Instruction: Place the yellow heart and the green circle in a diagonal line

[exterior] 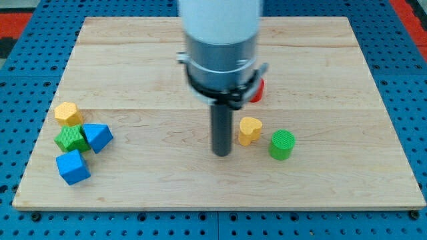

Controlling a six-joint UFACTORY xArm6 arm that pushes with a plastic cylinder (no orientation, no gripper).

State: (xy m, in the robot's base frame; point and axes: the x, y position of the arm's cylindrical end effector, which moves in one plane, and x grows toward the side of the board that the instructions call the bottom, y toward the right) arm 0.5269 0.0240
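The yellow heart [250,130] lies on the wooden board [220,53] a little right of centre. The green circle [281,145] stands just to its lower right, close beside it. My tip [221,153] rests on the board just left of the yellow heart, a small gap away, and further left of the green circle. The arm's white and grey body hides the board above the tip.
A red block [257,90] shows partly behind the arm, above the heart. At the view's left sits a cluster: a yellow block [67,114], a green block [71,139], a blue triangle-like block [98,137] and a blue cube [73,167].
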